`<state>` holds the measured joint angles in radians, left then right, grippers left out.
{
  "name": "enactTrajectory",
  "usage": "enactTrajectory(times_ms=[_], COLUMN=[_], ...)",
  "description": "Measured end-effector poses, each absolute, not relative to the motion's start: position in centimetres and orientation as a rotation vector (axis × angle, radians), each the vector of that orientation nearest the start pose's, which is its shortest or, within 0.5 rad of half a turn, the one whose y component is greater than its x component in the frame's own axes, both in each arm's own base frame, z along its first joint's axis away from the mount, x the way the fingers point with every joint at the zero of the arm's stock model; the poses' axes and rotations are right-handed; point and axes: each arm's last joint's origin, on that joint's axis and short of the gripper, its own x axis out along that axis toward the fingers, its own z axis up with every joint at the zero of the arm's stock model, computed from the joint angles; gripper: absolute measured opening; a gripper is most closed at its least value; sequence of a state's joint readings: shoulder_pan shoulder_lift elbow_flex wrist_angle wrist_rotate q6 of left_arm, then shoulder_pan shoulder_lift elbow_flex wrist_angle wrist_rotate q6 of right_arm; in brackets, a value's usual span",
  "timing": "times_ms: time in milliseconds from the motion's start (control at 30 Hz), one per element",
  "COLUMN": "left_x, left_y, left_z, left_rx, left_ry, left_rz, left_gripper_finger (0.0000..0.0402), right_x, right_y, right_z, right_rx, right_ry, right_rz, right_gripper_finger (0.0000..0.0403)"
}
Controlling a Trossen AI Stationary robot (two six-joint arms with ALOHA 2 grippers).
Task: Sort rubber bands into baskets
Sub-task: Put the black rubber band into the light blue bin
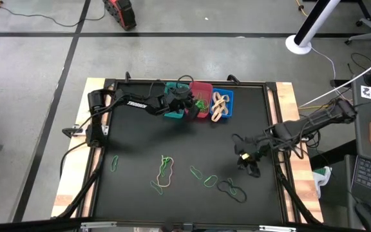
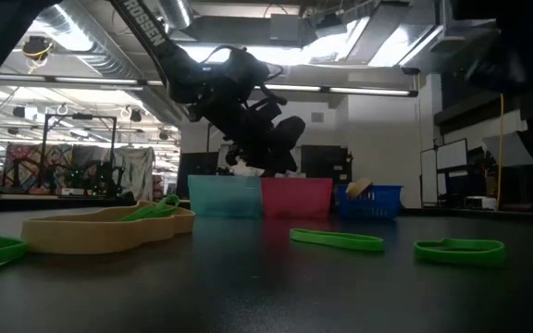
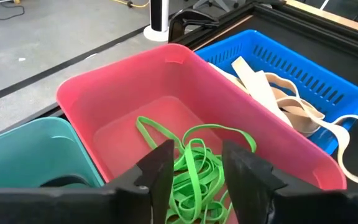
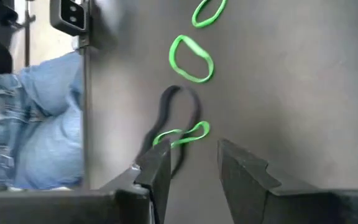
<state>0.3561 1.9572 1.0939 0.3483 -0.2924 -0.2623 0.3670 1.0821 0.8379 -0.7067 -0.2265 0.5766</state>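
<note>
Rubber bands, thin green elastic loops, lie in the red plastic basket at 12 o'clock; left gripper, fingers parted and empty, should lift clear. Right gripper fingers stand parted.

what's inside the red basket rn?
A tangle of green rubber bands lies on the floor of the red basket. The left hand hangs open over it, so its fingers cover part of the pile. No other colours show.

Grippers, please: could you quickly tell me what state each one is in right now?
Left gripper: open above the red basket, holding nothing.
Right gripper: open over the table, holding nothing.
</note>
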Motion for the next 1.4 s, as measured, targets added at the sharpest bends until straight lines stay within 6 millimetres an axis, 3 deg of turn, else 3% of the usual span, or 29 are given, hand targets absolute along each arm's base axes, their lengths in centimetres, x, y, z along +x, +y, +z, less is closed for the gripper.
enactTrajectory(times_ms=[400, 733, 833, 1400], left_x=[37.9, 37.9, 37.9, 37.9], left_y=[15.0, 15.0, 15.0, 15.0], left_z=[15.4, 15.4, 15.4, 15.4], left_rx=[-0.263, -0.263, -0.263, -0.264], left_ry=[0.438, 0.438, 0.437, 0.438], left_rz=[0.699, 0.698, 0.698, 0.698], left_gripper_finger=[0.0144, 0.0144, 0.0144, 0.0143], right_x=[17.1, 18.2, 18.8, 19.1], right_y=[12.7, 17.1, 17.5, 17.4], right_z=[25.1, 21.0, 20.2, 19.8], right_rx=[0.510, 0.385, 0.380, 0.374], right_ry=[1.096, 1.194, 1.203, 1.150], right_rz=[0.108, 0.134, 0.127, 0.027], right_gripper_finger=[0.0131, 0.0131, 0.0131, 0.0131])
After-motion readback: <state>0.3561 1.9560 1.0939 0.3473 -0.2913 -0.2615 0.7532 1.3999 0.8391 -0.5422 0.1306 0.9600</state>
